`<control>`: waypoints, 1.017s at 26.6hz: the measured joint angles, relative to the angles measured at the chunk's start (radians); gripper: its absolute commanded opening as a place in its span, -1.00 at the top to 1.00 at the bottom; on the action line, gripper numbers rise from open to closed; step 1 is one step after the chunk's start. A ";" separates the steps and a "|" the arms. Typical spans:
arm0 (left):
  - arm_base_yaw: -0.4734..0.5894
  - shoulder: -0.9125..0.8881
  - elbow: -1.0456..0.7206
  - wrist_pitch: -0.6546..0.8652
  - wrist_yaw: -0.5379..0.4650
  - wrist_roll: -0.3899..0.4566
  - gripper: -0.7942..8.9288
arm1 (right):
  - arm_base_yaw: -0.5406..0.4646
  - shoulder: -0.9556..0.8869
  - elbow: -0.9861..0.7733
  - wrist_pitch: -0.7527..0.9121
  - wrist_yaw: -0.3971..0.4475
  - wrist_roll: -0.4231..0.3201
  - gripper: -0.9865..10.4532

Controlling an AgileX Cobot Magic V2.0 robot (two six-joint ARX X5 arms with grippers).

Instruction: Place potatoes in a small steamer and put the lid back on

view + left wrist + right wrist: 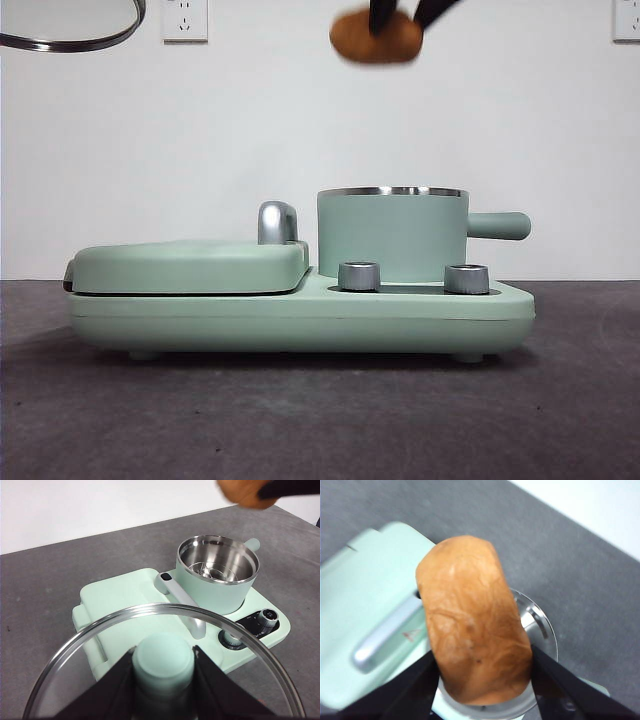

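Orange-brown potato (472,625) clamped in right hand (482,680) above steamer (392,235); left hand (164,680) clamps lid (165,665) knob.

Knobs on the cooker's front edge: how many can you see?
2. One steel knob sits below the steamer pot's left side, the other knob below its right side, both on the base. None looks hidden.

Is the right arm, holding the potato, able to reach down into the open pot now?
Probably yes. The right gripper holds the potato high above the pot, whose mouth is open, and the left gripper keeps the lid off to the side.
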 measured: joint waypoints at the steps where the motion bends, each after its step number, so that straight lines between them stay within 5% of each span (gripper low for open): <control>1: 0.000 0.000 0.000 0.000 0.000 0.000 0.81 | -0.011 0.024 0.000 -0.001 0.000 -0.001 0.42; 27: 0.000 0.019 0.000 0.000 0.000 0.000 0.81 | -0.089 0.299 0.000 -0.055 -0.051 -0.035 0.42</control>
